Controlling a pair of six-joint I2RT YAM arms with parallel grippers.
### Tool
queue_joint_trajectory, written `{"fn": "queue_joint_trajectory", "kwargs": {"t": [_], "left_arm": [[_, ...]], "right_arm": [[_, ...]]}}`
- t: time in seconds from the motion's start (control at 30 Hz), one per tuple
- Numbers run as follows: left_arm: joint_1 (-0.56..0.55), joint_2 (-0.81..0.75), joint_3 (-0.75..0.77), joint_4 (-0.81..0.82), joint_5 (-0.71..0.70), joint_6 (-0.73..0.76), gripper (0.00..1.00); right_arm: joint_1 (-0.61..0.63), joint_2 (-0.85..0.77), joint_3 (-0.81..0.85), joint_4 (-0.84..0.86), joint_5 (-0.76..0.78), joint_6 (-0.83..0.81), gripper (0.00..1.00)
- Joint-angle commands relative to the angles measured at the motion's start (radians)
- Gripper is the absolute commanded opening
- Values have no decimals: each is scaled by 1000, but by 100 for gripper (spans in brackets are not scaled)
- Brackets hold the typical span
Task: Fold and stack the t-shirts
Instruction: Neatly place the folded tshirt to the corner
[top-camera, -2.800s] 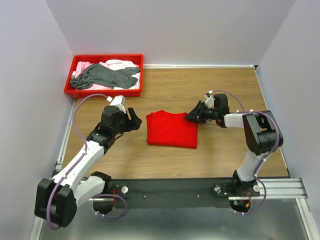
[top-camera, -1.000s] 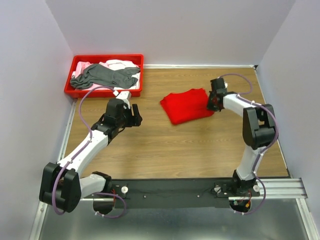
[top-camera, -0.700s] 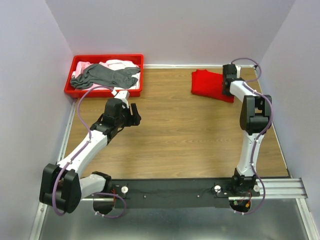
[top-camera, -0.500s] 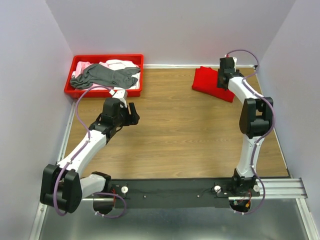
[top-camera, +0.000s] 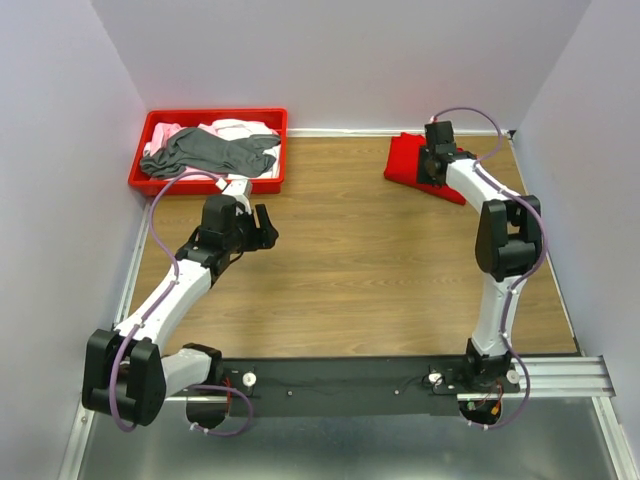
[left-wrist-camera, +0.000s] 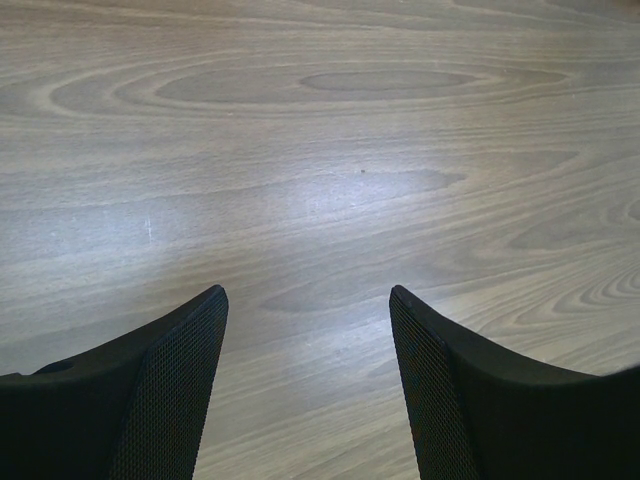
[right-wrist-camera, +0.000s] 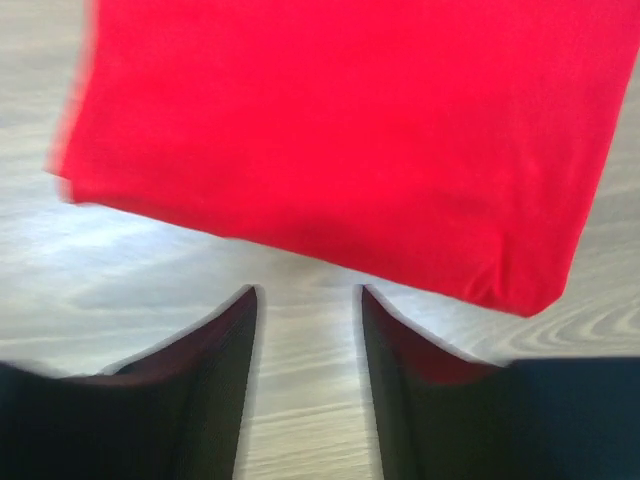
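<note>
The folded bright red t-shirt (top-camera: 403, 160) lies flat at the back right of the table; it fills the upper part of the right wrist view (right-wrist-camera: 340, 130). My right gripper (top-camera: 433, 168) hovers over it, jaws open and empty (right-wrist-camera: 308, 296), with bare wood between them just short of the shirt's near edge. A dark grey t-shirt (top-camera: 210, 150) lies crumpled on pale pink and white t-shirts (top-camera: 165, 133) in the red tray (top-camera: 208, 186) at the back left. My left gripper (top-camera: 262, 228) is open and empty over bare wood (left-wrist-camera: 308, 293), just in front of the tray.
Grey walls close in the table at the back and both sides; the red shirt lies close to the back wall (top-camera: 340, 60). A black rail (top-camera: 340, 380) with both arm bases runs along the near edge.
My right gripper has carried the red shirt from mid-table to the back right, let go of it and now hovers open. My left gripper has moved slightly towards the tray.
</note>
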Motion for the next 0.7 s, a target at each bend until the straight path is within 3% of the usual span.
{"fn": "queue_joint_trajectory", "kwargs": {"t": [0.0,0.1,0.37,0.53,0.67], "left_arm": [[7,-17,-21,26,32,10,74],[13,-19,-21,27,37,10,74],[19,-16,-23,27,44,10,73],[23,-13,-23,30,50,13,73],[25,-2,-24,33,57,11,73]], "right_arm": [[-55,35,-44,11,-77,18,42],[-73,50,-63,11,-94,11,33],[-170,118,-64,14,-100,8,34],[-317,187,43,11,-83,24,35],[-333,190,120,5,-77,-10,39]]}}
